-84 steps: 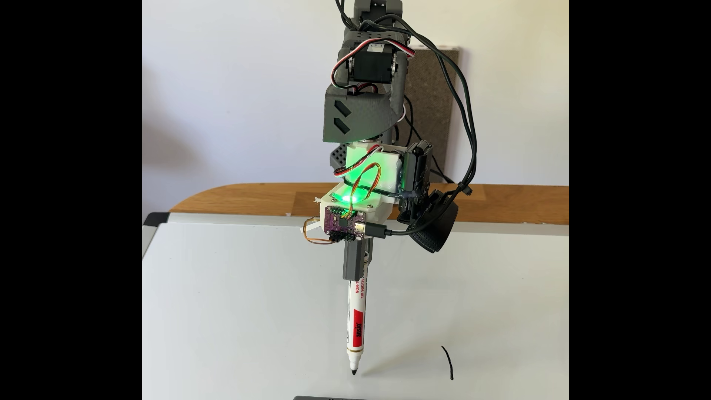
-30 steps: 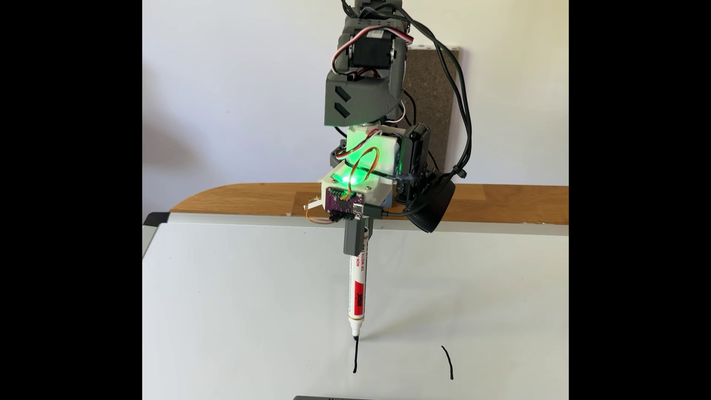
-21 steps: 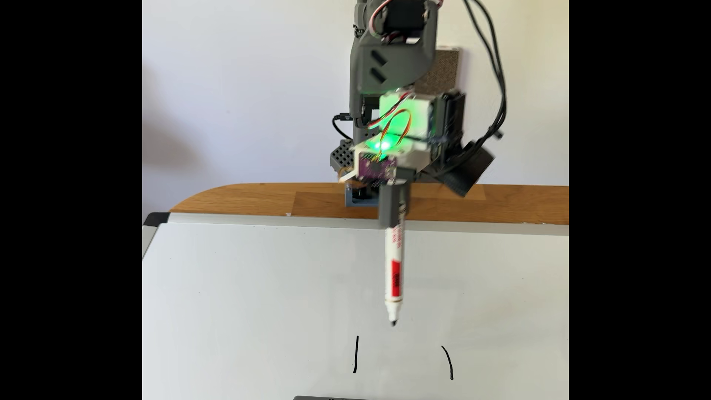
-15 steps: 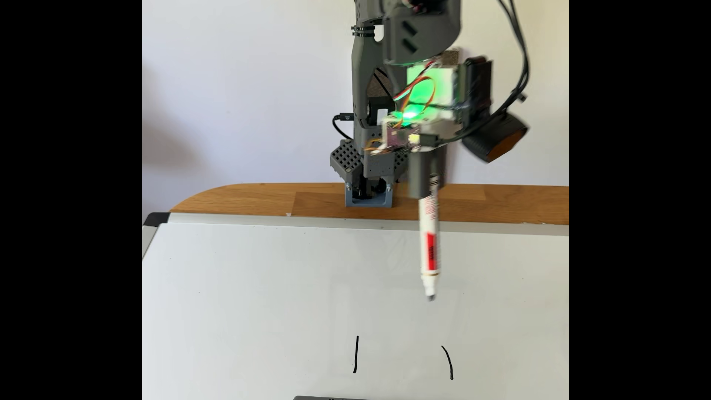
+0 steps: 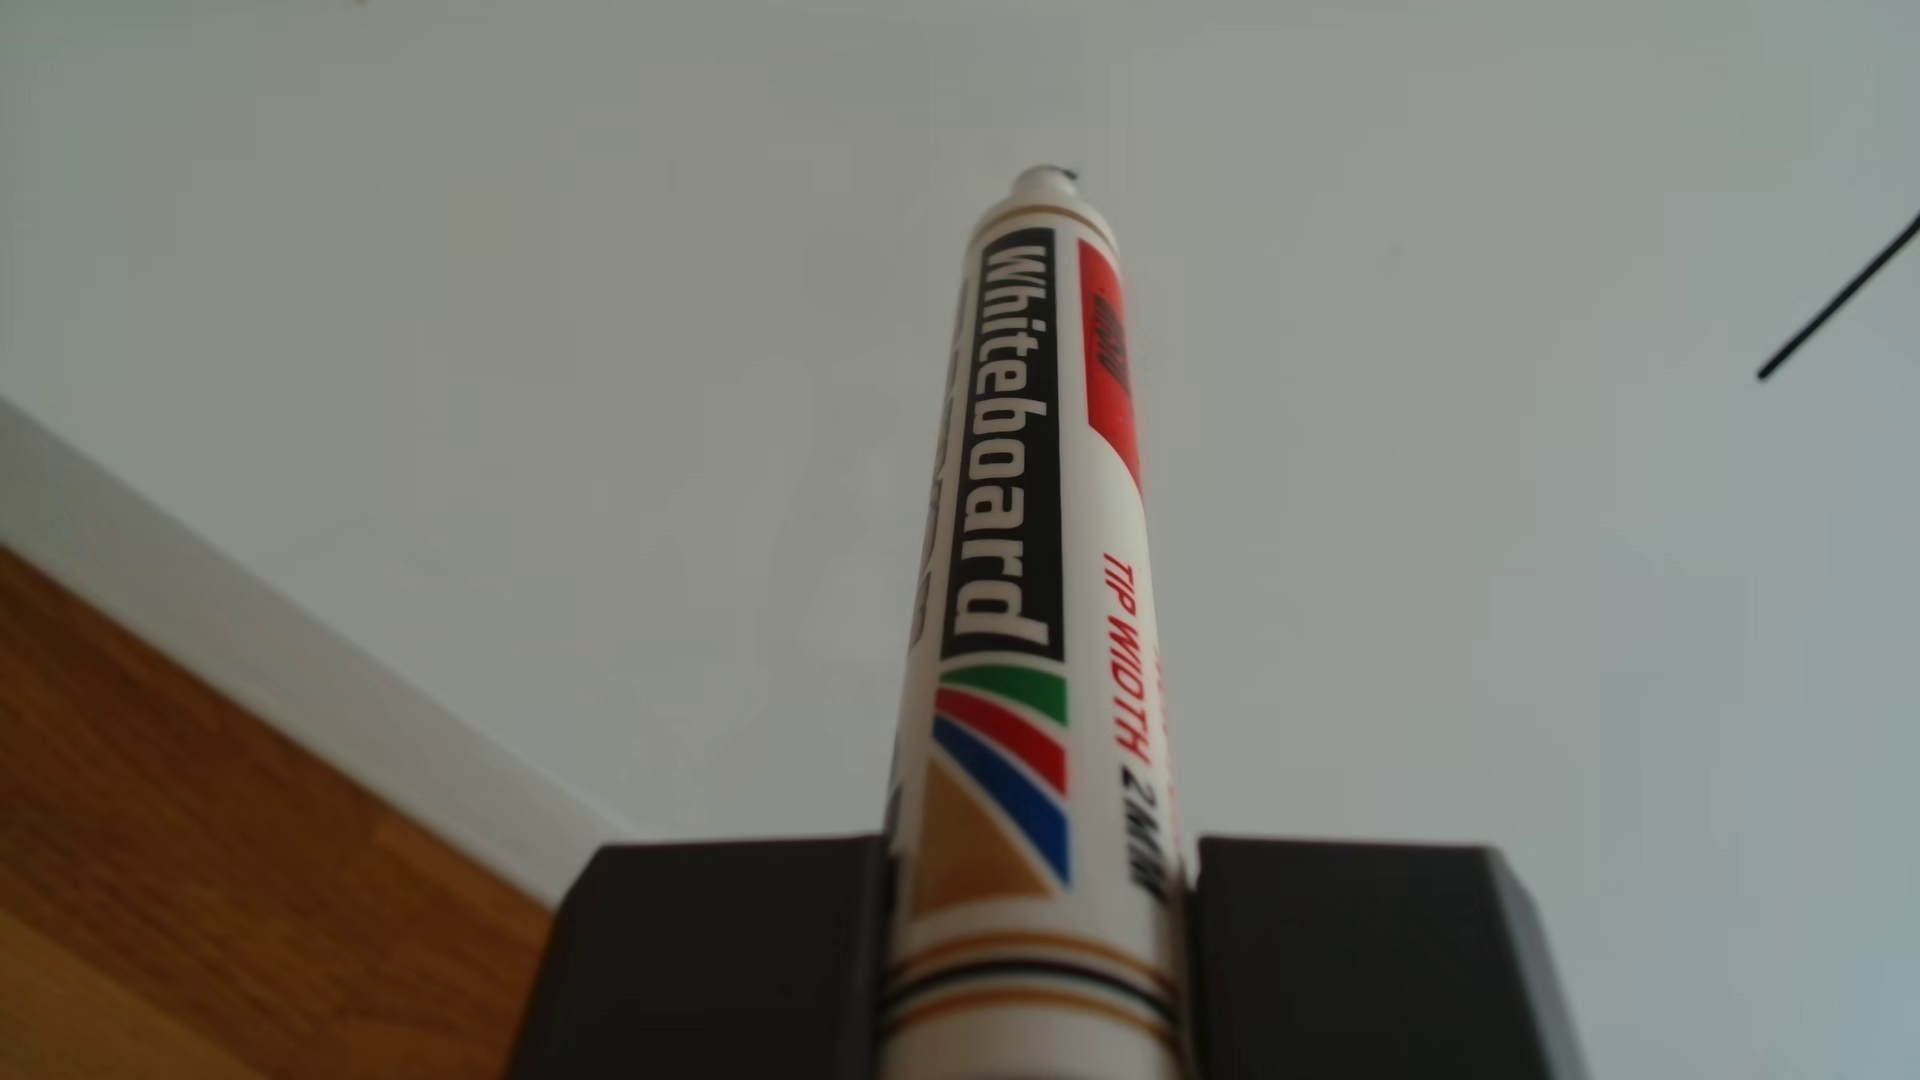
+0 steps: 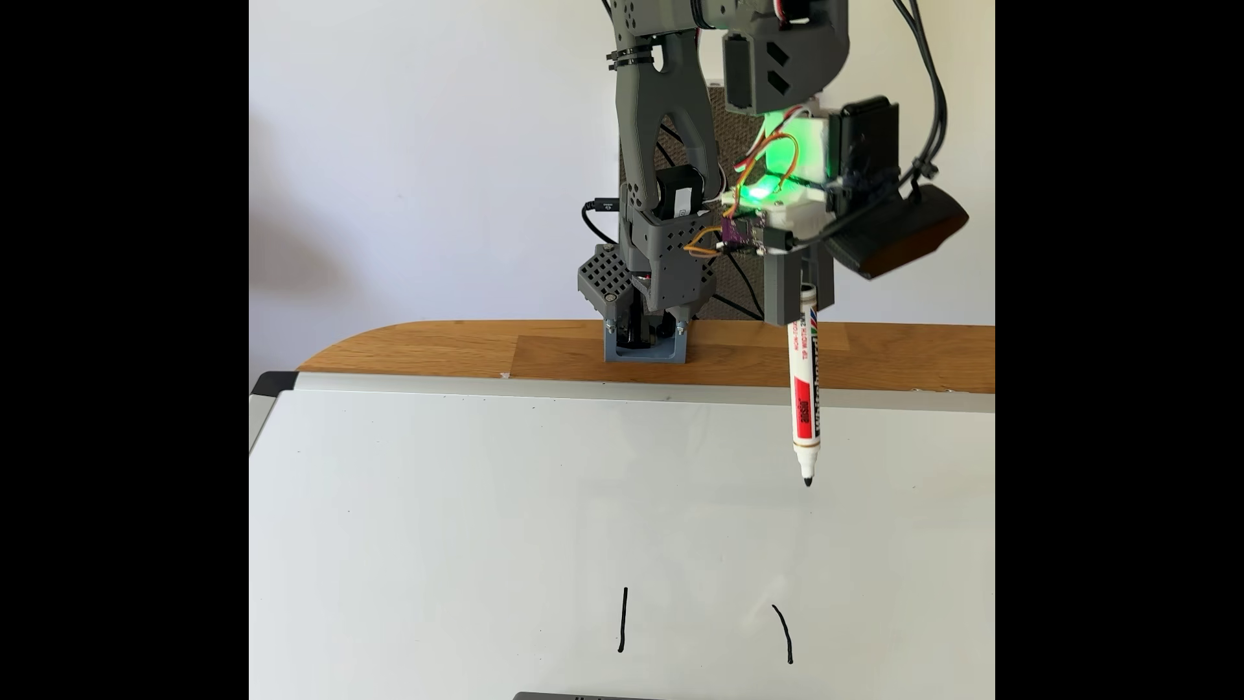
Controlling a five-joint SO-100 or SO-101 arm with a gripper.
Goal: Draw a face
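Two short black marker strokes make up the face [image 6: 700, 626] so far, lying on the near part of the flat white whiteboard [image 6: 437, 525], well below and nearer the camera than the hand [image 6: 799, 296] in the fixed view. One stroke is almost straight and sits to the left of the hand; the other is slightly curved and lies roughly beneath it. In the other view a thin dark line of the face [image 5: 1839, 301] shows at the right edge, off to the right of the pen's tip.

The hand, a grey printed block, is clamped around the upper barrel of a white whiteboard marker with black, red and multicoloured label printing [image 6: 805, 397]; in the other view the hand [image 5: 1039, 935] shows as two dark blocks pressed against either side of the marker [image 5: 1029, 540]. The marker hangs nearly upright, its black tip lifted clear of the board, over the far right part of the surface.

Behind the hand the whiteboard ends in a silver metal frame with a black corner piece. Past that runs the brown wooden desk [image 6: 471, 350], where the arm's grey base is clamped. Farther back stands a plain pale wall [image 6: 417, 148], with a brown textured panel [image 6: 730, 134] leaning against it behind the arm.
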